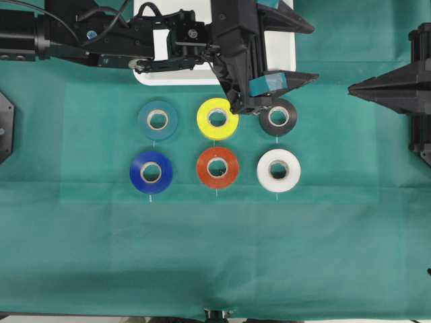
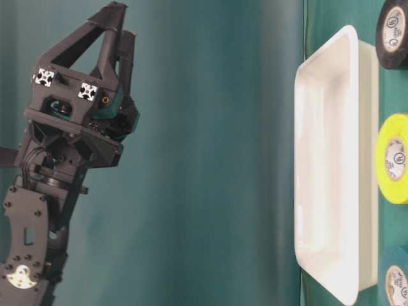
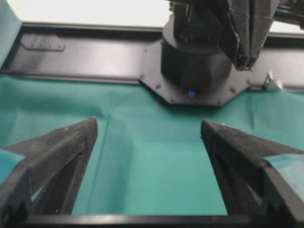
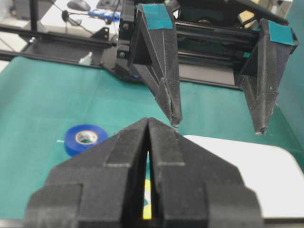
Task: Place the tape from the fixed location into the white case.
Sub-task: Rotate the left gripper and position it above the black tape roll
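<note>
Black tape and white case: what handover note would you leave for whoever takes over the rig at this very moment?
Left hand: open, holding nothing, reaching across above the right end of the white case.
Right hand: shut, empty, parked at the right edge.
Black tape: flat on the cloth, outside the case, next to the yellow roll, partly hidden under the left arm.
Done: nothing delivered; the tape is not grasped.
Left: grasp the tape, lift it and place it in the case.
</note>
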Motion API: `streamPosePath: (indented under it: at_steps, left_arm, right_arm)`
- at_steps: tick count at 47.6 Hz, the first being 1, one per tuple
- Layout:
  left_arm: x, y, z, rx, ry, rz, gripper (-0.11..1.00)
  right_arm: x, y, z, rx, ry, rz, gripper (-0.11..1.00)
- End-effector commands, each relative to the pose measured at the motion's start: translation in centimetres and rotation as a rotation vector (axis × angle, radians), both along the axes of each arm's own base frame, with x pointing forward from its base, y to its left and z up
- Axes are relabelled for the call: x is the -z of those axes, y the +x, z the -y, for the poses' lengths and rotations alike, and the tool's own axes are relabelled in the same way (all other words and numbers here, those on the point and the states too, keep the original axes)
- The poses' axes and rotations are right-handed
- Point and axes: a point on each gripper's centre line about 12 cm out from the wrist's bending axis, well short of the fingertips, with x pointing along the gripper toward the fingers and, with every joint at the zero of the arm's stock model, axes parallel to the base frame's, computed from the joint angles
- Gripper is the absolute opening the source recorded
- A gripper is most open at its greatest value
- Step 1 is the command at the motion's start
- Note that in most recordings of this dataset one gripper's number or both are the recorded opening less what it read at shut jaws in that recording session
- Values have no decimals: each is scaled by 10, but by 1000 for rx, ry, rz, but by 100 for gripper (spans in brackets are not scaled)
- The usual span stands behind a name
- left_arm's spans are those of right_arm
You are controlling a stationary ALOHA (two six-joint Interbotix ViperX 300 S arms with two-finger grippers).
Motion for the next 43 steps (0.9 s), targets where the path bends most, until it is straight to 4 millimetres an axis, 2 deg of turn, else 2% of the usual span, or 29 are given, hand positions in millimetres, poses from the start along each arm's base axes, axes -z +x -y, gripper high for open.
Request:
streamPosePath:
  at_steps: [1,21,43]
  left_arm:
    - [-20,1,3,6,-3,-9,99]
    - [-15,20,2,15,-39,-437,99]
    - [-24,30,6,40,-33,-670,99]
  right_arm:
    - [-10,3,0,1,-2,21,0]
    - [-9,3,0,1,-2,12,0]
    - [-8,3,0,2,0,8,0]
